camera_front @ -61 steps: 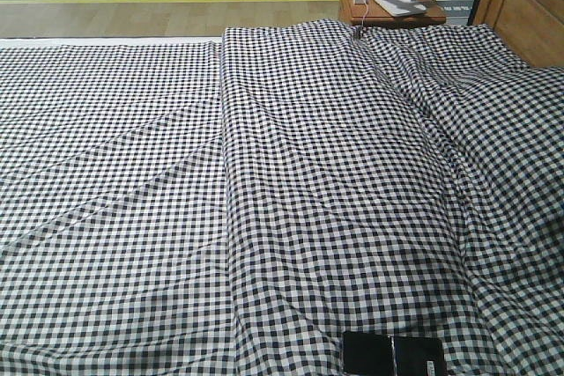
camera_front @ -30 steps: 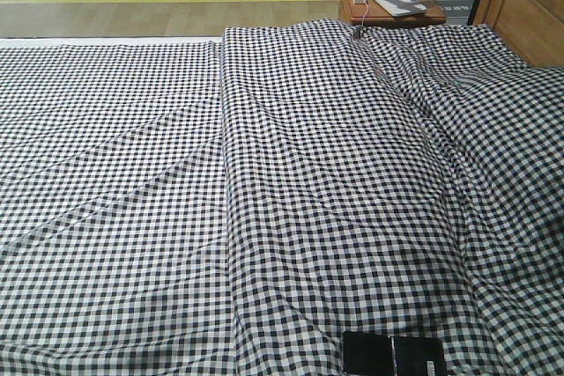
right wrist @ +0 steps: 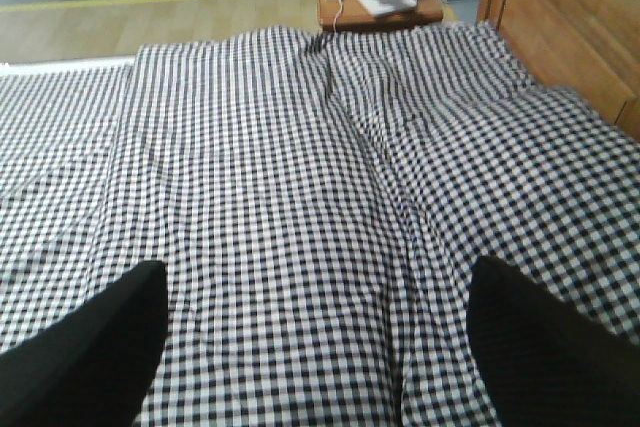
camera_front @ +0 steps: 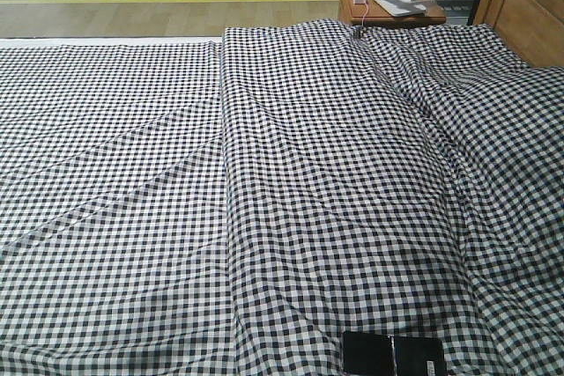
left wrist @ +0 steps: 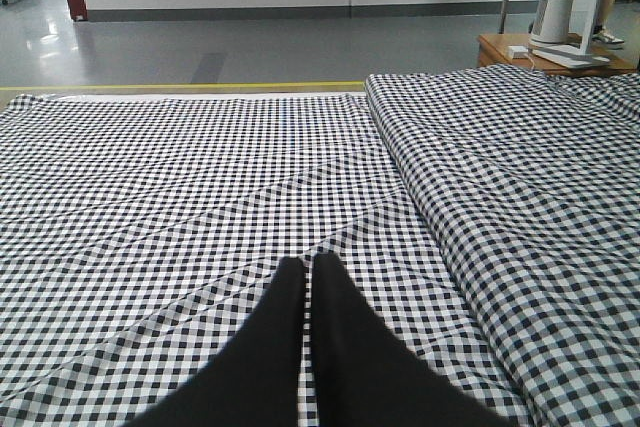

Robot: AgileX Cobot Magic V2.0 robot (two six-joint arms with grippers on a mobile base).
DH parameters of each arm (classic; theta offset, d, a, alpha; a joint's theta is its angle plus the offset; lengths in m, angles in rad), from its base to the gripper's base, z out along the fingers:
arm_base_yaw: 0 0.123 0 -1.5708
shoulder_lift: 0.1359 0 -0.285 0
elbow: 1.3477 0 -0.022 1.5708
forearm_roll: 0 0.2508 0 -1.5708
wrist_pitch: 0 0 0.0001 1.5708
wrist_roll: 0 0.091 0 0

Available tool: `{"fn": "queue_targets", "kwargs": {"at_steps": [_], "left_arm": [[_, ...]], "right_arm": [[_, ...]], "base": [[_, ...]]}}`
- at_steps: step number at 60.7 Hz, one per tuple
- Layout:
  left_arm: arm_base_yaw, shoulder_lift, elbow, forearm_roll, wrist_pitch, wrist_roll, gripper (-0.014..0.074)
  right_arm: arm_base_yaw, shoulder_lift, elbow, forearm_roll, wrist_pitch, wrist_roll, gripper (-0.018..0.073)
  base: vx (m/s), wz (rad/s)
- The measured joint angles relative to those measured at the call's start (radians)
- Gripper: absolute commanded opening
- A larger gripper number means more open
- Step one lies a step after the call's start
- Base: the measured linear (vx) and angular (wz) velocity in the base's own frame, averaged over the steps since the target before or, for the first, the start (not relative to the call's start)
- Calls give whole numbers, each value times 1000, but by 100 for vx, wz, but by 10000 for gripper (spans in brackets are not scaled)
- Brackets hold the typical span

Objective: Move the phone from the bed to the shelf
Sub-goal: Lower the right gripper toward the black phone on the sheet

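phone (camera_front: 393,355) on bed (camera_front: 308,173), long axis left-right, sticker end right | left fingers (left wrist: 352,367) clenched | right fingers (right wrist: 90,347) spread

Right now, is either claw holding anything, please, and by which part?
Nothing is held. The left claw is shut empty, the right claw open; the thin glossy black phone lies on the black-and-white gingham bed.
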Motion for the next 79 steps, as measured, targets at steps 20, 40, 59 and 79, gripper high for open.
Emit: {"fn": "queue_targets", "kwargs": {"at_steps": [20, 40, 59, 79], "left_arm": [[0, 0, 0, 0, 0, 0, 1], [0, 0, 0, 0, 0, 0, 1], [0, 0, 0, 0, 0, 0, 1], [0, 0, 0, 0, 0, 0, 1]], "right_arm": [[-8, 128, -172, 0, 208, 8, 571], [-308, 259, -179, 164, 329, -143, 571], [-417, 540, -179, 315, 297, -330, 571], [-420, 851, -179, 312, 227, -513, 571]], "base": [[0, 0], [0, 0], [0, 0], [0, 0]]}}
